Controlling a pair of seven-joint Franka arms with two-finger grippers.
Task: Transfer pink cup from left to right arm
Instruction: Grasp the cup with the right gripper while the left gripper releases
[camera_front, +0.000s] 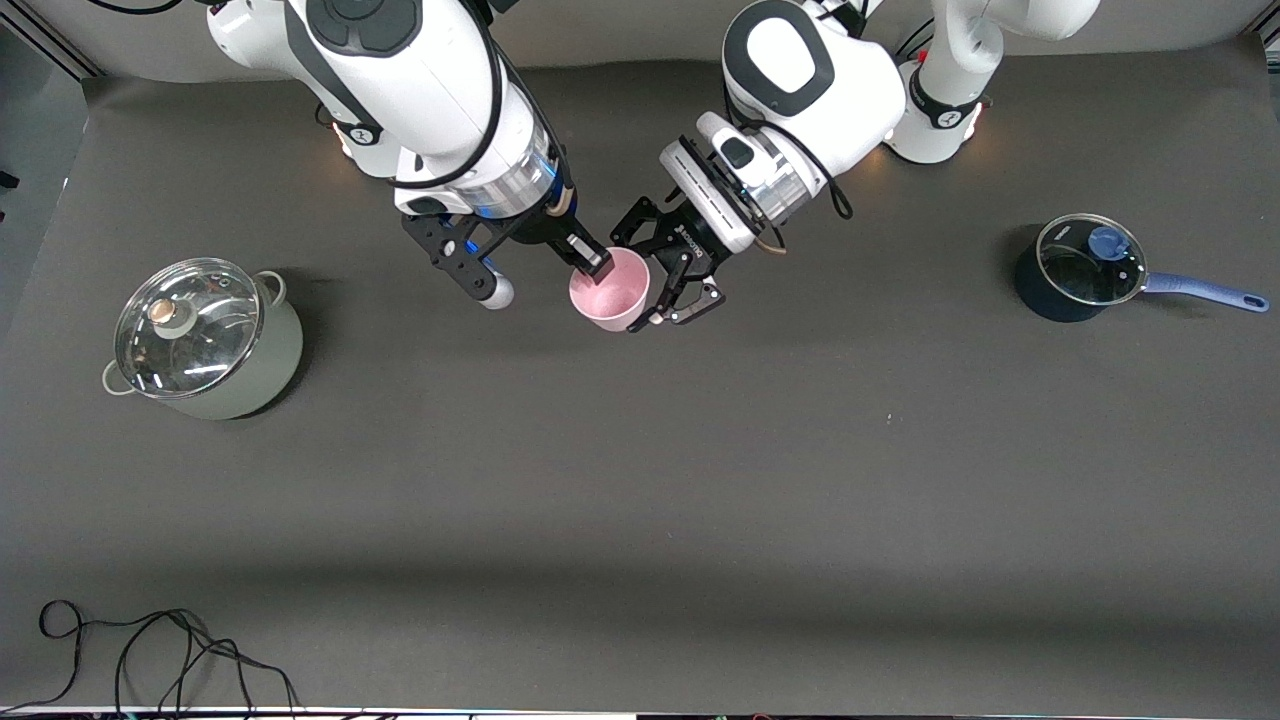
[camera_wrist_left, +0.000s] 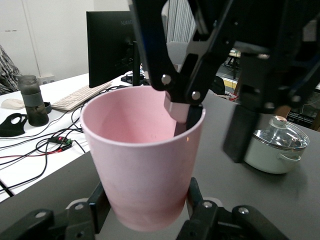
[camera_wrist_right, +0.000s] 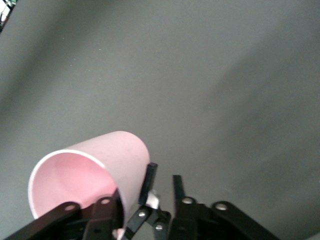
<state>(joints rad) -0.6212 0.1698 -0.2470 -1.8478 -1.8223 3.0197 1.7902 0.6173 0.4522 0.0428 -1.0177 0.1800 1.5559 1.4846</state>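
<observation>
Two end effectors meet at one small cup, so the risk lies in how they share it. The lidded green pot (camera_front: 205, 340) stands on the tabletop (camera_front: 640, 520) well clear of the right end effector (camera_front: 588, 260), toward the right arm's end, and is unlikely to matter.

The right end effector is at the cup's mouth. In the left wrist view one of its fingers (camera_wrist_left: 182, 110) sits just inside the rim against the wall, while the other hangs outside with a visible gap. It reads as open, straddling the wall without pinching it.

The pink cup (camera_front: 610, 290) is tilted and off the tabletop, between the two end effectors. The left end effector (camera_front: 640, 280) is closed around its lower body, with a claw finger pressing on each side, so it alone carries the cup.

My main worry is timing. If the left claw lets go before the right fingers have clamped the wall, the cup would probably fall and roll. A pinch on one thin, smooth plastic wall near the rim also looks weak, and the cup may swing or slip once it hangs from there. The two end effectors are very close together, so a careless pull-away could knock them. The blue saucepan (camera_front: 1080, 270) stands well away from the left end effector.
</observation>
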